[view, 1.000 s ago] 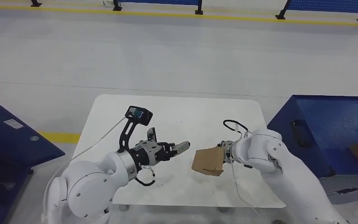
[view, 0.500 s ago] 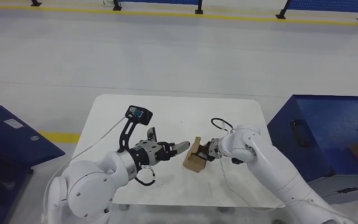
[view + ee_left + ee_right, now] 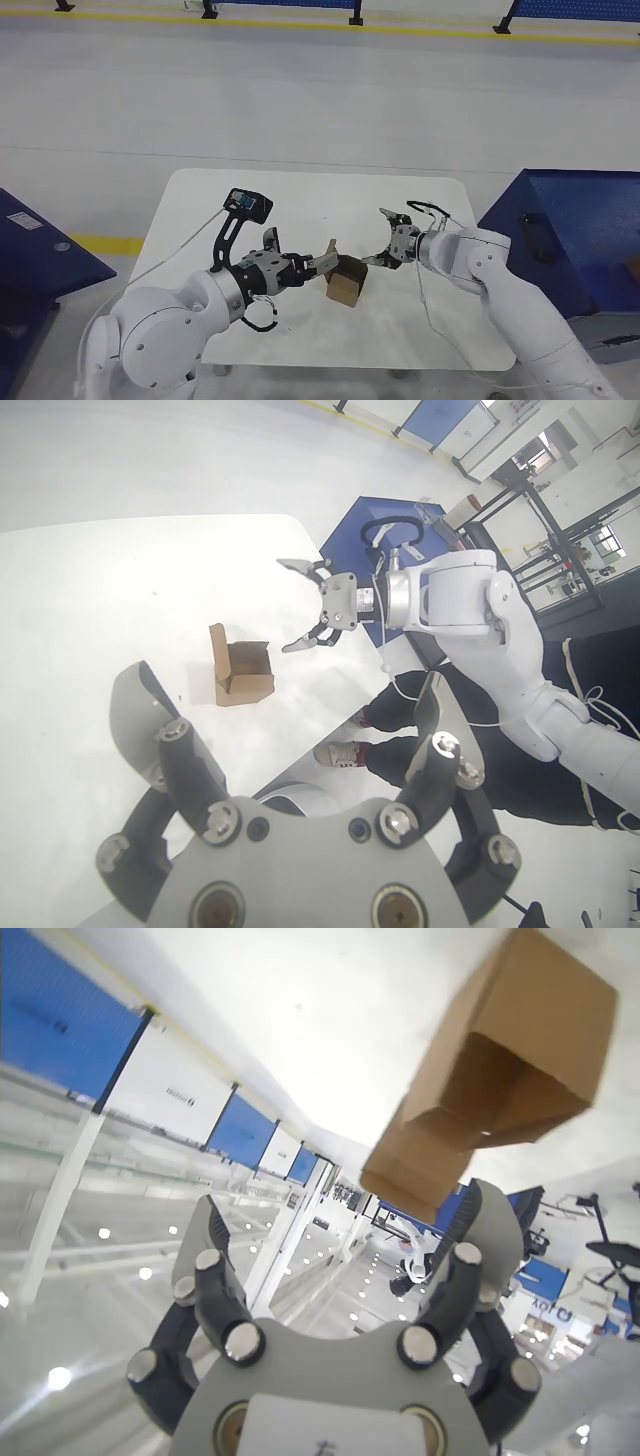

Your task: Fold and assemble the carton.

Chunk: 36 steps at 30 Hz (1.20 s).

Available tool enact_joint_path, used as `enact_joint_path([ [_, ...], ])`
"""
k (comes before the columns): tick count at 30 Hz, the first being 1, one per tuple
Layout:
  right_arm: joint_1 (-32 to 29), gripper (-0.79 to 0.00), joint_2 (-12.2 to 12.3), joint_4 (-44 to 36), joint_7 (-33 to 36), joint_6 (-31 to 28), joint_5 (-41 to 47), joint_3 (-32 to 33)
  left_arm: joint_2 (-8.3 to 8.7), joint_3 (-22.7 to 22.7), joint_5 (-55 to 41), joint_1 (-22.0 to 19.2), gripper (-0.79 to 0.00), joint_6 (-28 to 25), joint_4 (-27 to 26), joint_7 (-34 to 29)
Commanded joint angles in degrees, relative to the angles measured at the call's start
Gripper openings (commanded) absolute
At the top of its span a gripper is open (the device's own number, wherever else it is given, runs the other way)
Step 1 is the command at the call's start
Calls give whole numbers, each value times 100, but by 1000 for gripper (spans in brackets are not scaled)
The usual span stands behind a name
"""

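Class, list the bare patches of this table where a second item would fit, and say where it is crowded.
Free: the far strip of the table, between its far edge and the left claw and right claw; also the near strip between the carton and the near edge. Crowded: the middle, where the carton sits between both open claws.

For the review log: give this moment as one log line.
carton: upright on table, top open | left gripper: open, empty, near carton | right gripper: open, empty, opposite side
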Motion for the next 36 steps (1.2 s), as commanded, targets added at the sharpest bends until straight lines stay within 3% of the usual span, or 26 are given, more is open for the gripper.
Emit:
enact_joint_path([
  [1, -234, 0, 60, 128, 1459, -932, -1739, 24, 0, 0, 0, 0, 0, 0, 0, 0],
  [4, -399, 0, 84, 830, 2887, -2307, -3100, -43, 0, 0, 0, 0, 0, 0, 0, 0],
  [9, -251, 0, -41, 1559, 3981, -3048, -2990, -186, 0, 0, 0, 0, 0, 0, 0, 0],
  [17, -251, 0, -41, 1559, 3981, -3048, -2990, -186, 0, 0, 0, 0, 0, 0, 0, 0],
  [20, -251, 0, -41, 1559, 3981, -3048, -2990, -186, -12, -94, -617, 149, 0, 349, 283, -23],
  [22, -268, 0, -39, 1601, 3910, -3041, -3077, -199, 45, 93, 350, 131, 0, 53, 490, 77],
  [24, -344, 0, -56, 1554, 3545, -3380, -3832, -330, 47, 377, 610, 262, 0, 40, 678, 329],
  [26, -475, 0, -85, 1675, 3686, -3795, -3888, -331, 32, 588, 609, 403, 0, 97, 919, 696],
  [31, -467, 0, -121, 1935, 3175, -4786, -5510, -401, 44, 982, 1889, 737, 0, 160, 1536, 2223],
  [36, -399, 0, -142, 2059, 3156, -4796, -6690, -497, 46, 1155, 1870, 662, 0, -13, 2049, 1948],
])
